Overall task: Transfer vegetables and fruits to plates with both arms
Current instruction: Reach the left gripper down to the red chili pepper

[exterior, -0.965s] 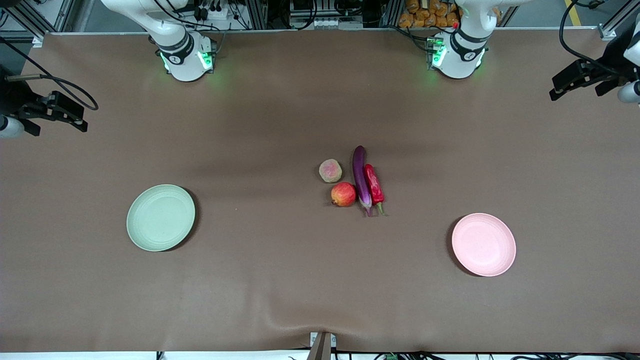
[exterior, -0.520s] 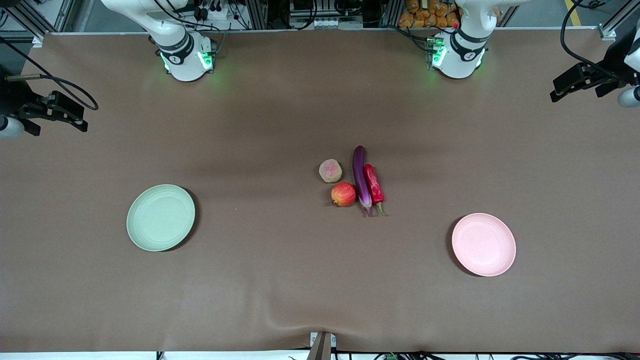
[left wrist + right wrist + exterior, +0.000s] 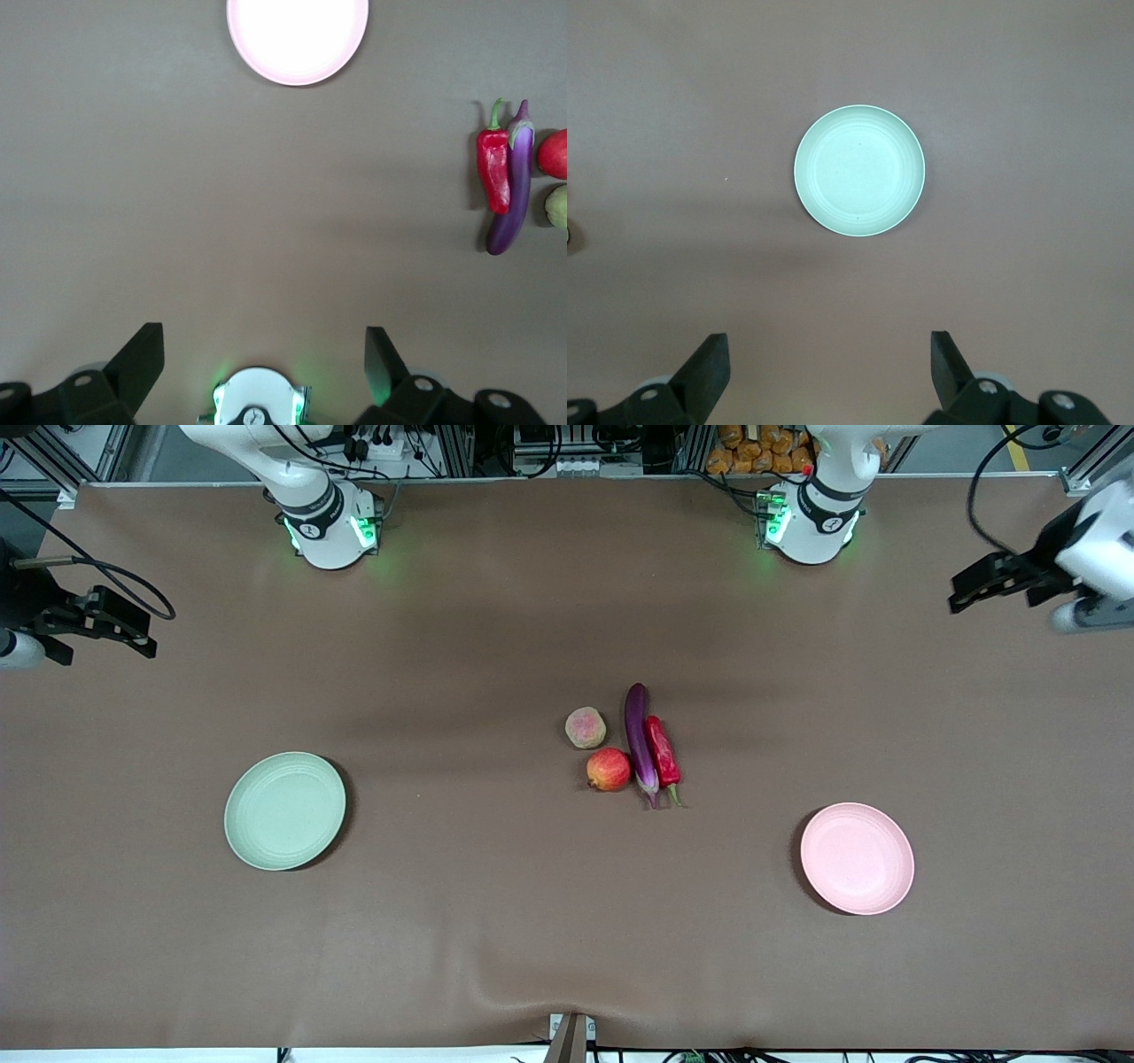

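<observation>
Four items lie bunched at the table's middle: a purple eggplant (image 3: 638, 737) with a red chili pepper (image 3: 662, 751) against it, a red-orange fruit (image 3: 608, 769), and a dull pinkish-yellow fruit (image 3: 585, 727). The pale green plate (image 3: 284, 810) lies bare toward the right arm's end. The pale pink plate (image 3: 857, 858), also bare, lies toward the left arm's end. My left gripper (image 3: 974, 589) hangs open high over its end of the table, and its wrist view shows the pink plate (image 3: 297, 35), chili (image 3: 493, 164) and eggplant (image 3: 512, 190). My right gripper (image 3: 133, 638) hangs open, with the green plate (image 3: 859, 170) below it.
A brown cloth (image 3: 496, 921) covers the whole table. Both arm bases (image 3: 332, 527) (image 3: 811, 522) stand along the edge farthest from the front camera, with cables and crates past them. A small metal bracket (image 3: 571, 1036) sits at the edge nearest the camera.
The left gripper has swung inward over the table from its end. The right gripper has hardly shifted. The produce and plates have not moved.
</observation>
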You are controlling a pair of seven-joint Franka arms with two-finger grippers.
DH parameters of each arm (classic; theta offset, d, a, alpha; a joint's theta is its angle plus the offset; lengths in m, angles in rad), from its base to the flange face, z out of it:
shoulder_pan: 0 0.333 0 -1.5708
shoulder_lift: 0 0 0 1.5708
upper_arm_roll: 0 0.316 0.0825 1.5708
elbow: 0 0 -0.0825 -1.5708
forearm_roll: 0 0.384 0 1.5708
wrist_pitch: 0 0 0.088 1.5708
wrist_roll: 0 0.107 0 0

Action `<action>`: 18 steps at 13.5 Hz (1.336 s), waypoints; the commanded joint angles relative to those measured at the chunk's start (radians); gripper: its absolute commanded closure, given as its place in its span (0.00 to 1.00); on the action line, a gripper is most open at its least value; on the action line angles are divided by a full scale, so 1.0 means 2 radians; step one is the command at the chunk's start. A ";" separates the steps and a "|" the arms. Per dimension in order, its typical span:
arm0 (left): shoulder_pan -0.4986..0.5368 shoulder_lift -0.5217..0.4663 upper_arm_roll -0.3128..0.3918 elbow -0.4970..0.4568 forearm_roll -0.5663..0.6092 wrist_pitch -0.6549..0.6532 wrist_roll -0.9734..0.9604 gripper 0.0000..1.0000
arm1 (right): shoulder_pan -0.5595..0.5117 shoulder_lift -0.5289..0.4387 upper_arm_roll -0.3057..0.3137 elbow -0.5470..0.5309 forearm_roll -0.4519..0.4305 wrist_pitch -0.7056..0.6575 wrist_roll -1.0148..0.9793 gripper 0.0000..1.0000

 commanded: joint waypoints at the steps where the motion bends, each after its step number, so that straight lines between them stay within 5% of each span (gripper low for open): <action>1: 0.000 -0.004 -0.026 -0.070 -0.006 0.077 -0.001 0.00 | -0.006 0.004 0.004 0.010 0.008 -0.007 -0.005 0.00; 5: -0.003 0.023 -0.047 -0.156 -0.075 0.212 -0.002 0.00 | -0.008 0.004 0.004 0.011 0.008 -0.005 -0.005 0.00; 10: -0.008 0.100 -0.142 -0.190 -0.072 0.361 -0.154 0.00 | -0.003 0.004 0.004 0.011 0.008 -0.004 -0.005 0.00; 18: -0.094 0.263 -0.156 -0.154 0.086 0.478 -0.437 0.00 | -0.002 0.004 0.006 0.011 0.008 -0.005 -0.005 0.00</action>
